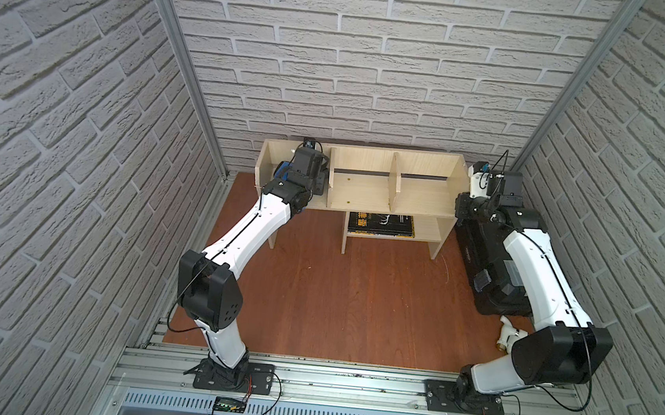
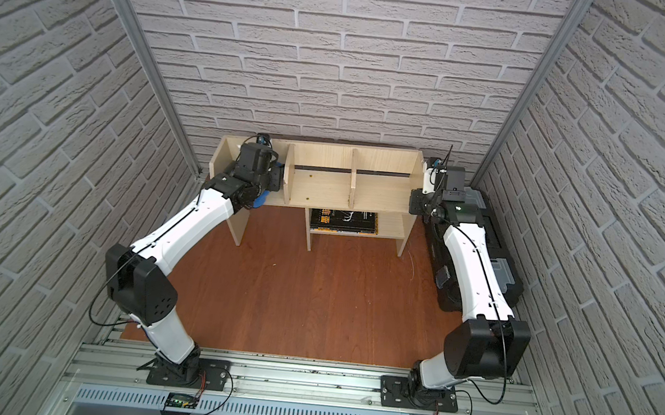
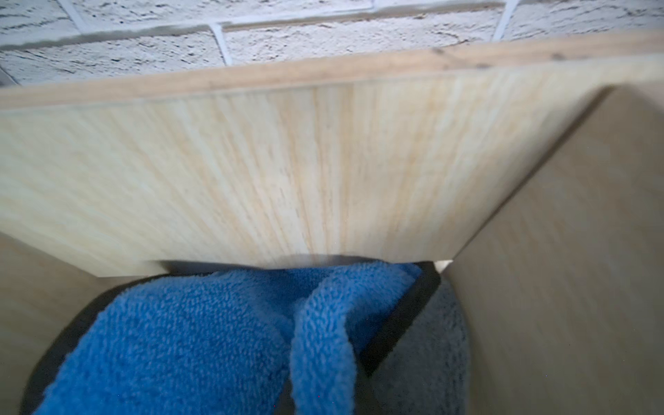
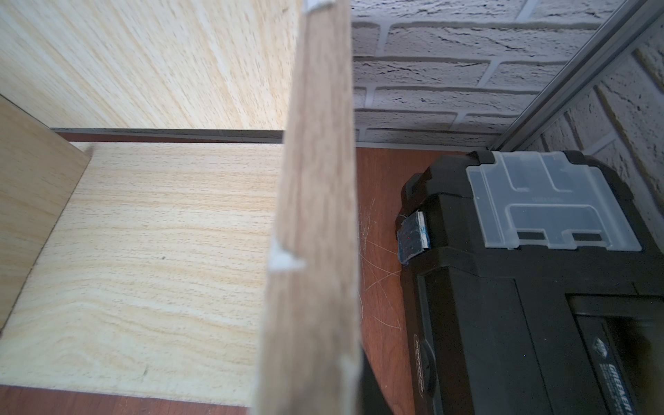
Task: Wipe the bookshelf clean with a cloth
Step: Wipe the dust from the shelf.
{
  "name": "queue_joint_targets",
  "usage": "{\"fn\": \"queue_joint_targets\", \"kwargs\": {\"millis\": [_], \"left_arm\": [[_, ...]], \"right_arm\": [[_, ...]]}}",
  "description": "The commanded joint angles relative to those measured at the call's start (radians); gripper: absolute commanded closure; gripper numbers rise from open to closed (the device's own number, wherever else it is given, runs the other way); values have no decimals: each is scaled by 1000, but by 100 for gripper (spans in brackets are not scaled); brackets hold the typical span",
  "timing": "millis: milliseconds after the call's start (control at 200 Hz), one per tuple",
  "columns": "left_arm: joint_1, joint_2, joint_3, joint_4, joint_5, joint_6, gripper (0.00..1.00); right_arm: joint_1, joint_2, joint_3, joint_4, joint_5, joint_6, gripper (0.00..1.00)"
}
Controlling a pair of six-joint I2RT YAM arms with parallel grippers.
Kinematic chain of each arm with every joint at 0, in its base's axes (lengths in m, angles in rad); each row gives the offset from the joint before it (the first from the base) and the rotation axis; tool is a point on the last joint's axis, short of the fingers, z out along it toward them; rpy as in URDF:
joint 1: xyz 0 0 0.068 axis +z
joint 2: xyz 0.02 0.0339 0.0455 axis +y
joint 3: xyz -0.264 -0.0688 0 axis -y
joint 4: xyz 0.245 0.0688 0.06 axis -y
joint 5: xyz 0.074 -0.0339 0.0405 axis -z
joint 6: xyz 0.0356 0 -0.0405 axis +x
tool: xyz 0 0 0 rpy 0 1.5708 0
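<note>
Overhead, in both top views, the left gripper sits in the left bay of the bookshelf, hemmed in by the side panel and a divider. The other bays lie open. The right gripper is at the right panel; I cannot tell how its jaws stand.

Left wrist: the cloth, pinched in closed jaws, bunches against the back board.

Right wrist: the right panel's edge runs mid-frame, with the toolbox near it.

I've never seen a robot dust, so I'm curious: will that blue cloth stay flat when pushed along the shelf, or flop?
Probably floppy: the cloth lies folded and bunched, blue over grey. Its fluffy pile likely grips the wood of the bookshelf rather than sliding freely. Thin at the fold, it should be light.
</note>
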Motion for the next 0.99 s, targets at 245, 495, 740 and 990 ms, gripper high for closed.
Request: {"fn": "queue_joint_targets", "kwargs": {"millis": [245,495,740,990], "left_arm": [[60,-124,-95,16,-148,5,100],[-20,-118,-162,93,-12,-79,100],[-62,-92,-160,142,-27,-129,100],[16,-32,-42,119,-45,-91,100]], "right_arm": [[38,-8,10,17,-386,126,97],[38,-7,3,18,-377,128,97],[38,-5,1,18,-380,127,97],[38,-8,0,14,-379,122,97]]}}
